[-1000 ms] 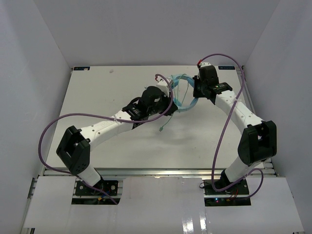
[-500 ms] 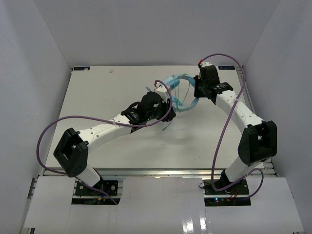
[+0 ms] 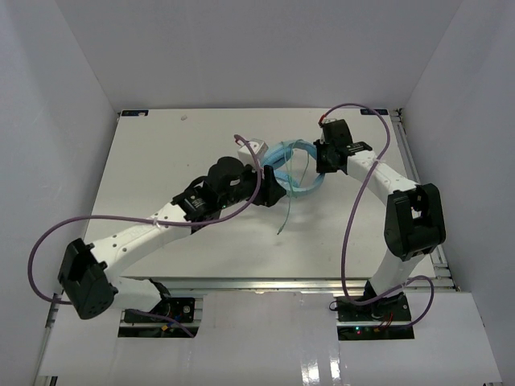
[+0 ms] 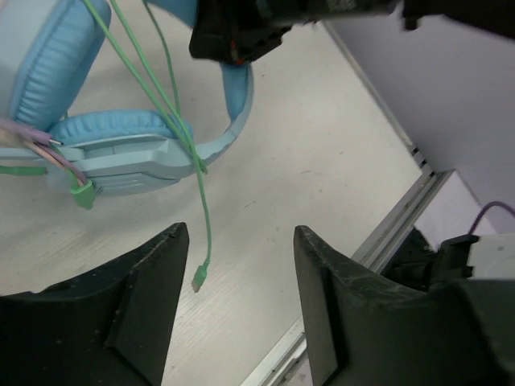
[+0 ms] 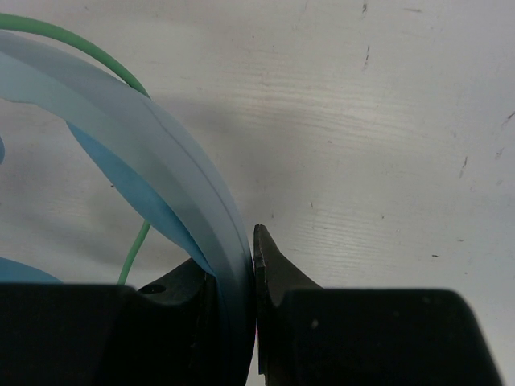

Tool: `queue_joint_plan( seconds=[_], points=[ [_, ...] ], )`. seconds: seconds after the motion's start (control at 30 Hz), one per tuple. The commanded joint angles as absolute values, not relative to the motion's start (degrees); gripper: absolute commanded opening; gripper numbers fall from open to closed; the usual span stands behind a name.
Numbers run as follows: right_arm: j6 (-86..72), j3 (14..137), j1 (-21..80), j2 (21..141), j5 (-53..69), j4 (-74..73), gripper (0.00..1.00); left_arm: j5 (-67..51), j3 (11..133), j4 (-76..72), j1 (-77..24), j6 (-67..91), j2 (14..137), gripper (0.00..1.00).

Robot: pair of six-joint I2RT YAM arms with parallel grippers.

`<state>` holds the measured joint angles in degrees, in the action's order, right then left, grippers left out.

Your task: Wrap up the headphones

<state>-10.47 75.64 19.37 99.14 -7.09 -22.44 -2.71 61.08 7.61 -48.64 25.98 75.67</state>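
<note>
Right tool (image 5: 251, 249) was pinched tight on the band (image 5: 193, 185) of the headphones (image 4: 129, 157), which sat toward the far edge of the tabletop (image 3: 153, 153), right of its middle. Left tool (image 4: 240, 237) stood spread and empty beside them. A few strands of the cable (image 4: 203, 233) crossed the band while its tail dangled free, so wrapping looked only partly done, with that tail left to wind and secure.

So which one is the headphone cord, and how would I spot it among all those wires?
Look at the white table; toward its far side, between the two arms, are the light blue headphones. Trailing from them toward the near edge is the cord: hair-thin and pale green, unlike the thick purple robot cables.
</note>
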Motion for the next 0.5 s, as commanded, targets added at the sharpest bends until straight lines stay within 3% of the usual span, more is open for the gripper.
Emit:
queue_joint_plan(
  seconds=[0.0,0.47],
  points=[
    [-10.7,74.2,18.9,100.7,-4.5,-16.2,0.08,-0.2,57.6,9.8,-49.0,26.0,64.7,0.69],
    [-8.6,71.1,18.3,106.6,-3.4,-10.2,0.08,5.6,38.1,16.7,-49.0,34.1,35.4,0.83]
  ],
)
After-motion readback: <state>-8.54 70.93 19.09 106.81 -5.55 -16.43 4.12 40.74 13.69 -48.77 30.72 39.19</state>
